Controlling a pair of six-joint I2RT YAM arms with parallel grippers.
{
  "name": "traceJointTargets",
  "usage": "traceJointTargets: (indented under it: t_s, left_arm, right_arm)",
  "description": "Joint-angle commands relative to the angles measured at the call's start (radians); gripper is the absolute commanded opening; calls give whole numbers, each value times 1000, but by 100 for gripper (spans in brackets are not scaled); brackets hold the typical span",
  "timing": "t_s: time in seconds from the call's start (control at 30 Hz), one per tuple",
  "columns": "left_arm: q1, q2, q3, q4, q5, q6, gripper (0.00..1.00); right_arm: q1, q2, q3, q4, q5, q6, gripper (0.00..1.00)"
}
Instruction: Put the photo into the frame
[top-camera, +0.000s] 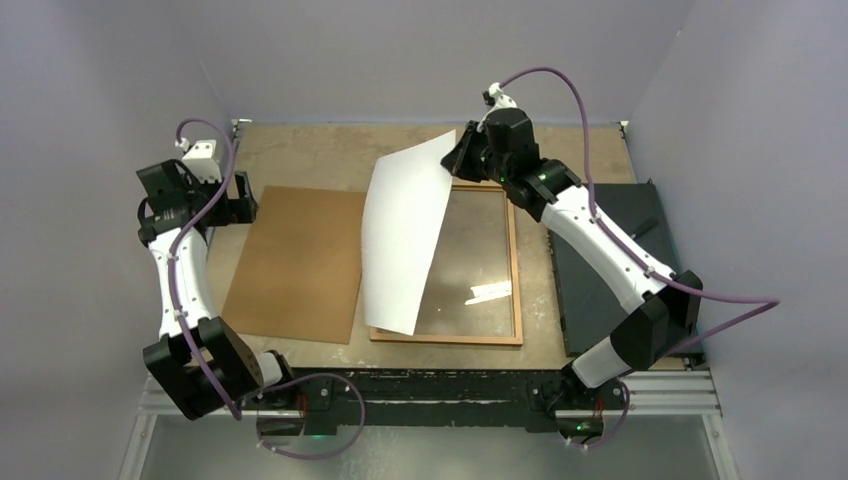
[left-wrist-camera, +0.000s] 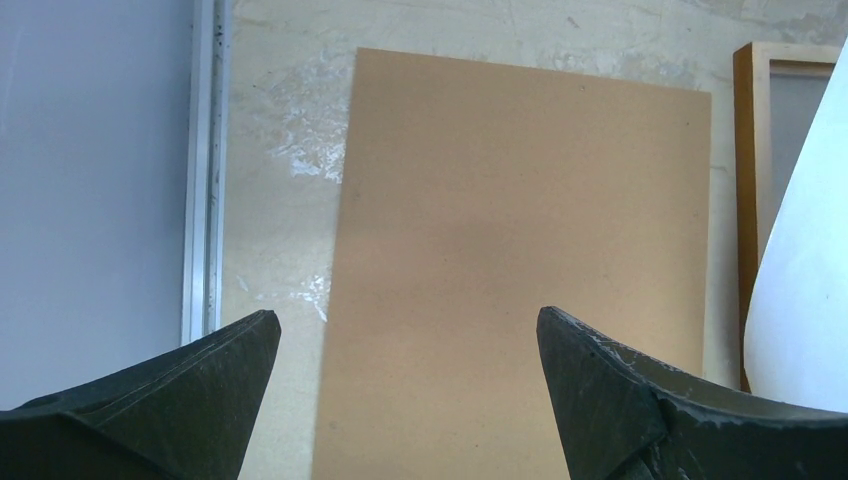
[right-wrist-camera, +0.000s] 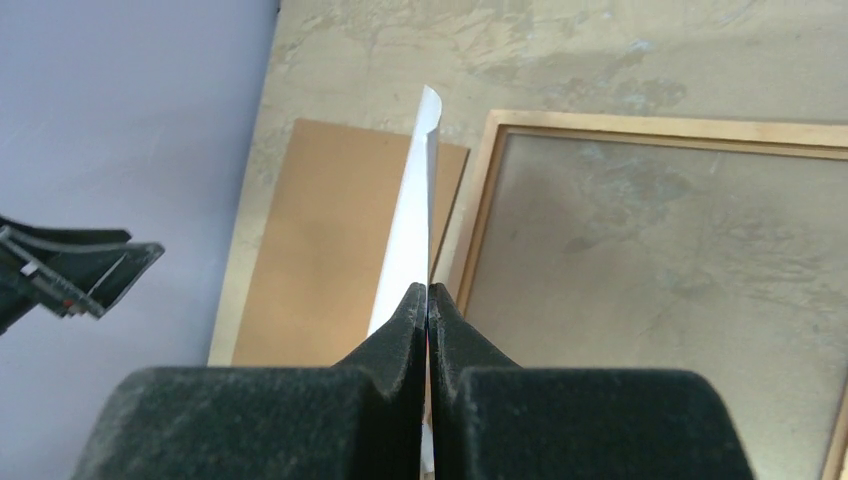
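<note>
One frame (top-camera: 450, 339) lies flat up front, one board (top-camera: 295, 265) left of it and one black slab (top-camera: 585, 295) right, and one photo (top-camera: 405, 240) – white back up – leans across the frame's left half, far corner pinched tight by the right gripper (top-camera: 462, 155), while the left gripper (top-camera: 243, 198) hangs spread wide at the board's far end.

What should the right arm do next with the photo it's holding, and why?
Probably swing it slightly rightward, then lower it flat. The right tool pinches the photo by its far corner, and the sheet lies tilted across the left rail of the frame, leaving most of the opening uncovered.
</note>
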Motion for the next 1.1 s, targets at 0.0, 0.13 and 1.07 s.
traceJointTargets:
  t_s: [0.0, 0.13, 1.07]
  left_arm:
    - [-2, 3, -9, 32, 46, 3, 100]
    - [-19, 19, -5, 4, 98, 7, 100]
    - [-294, 150, -40, -115, -155, 3, 100]
  right_arm:
    - [-24, -28, 23, -3, 91, -27, 0]
    - [-51, -19, 43, -19, 90, -51, 0]
    - [-136, 13, 51, -165, 210, -171, 0]
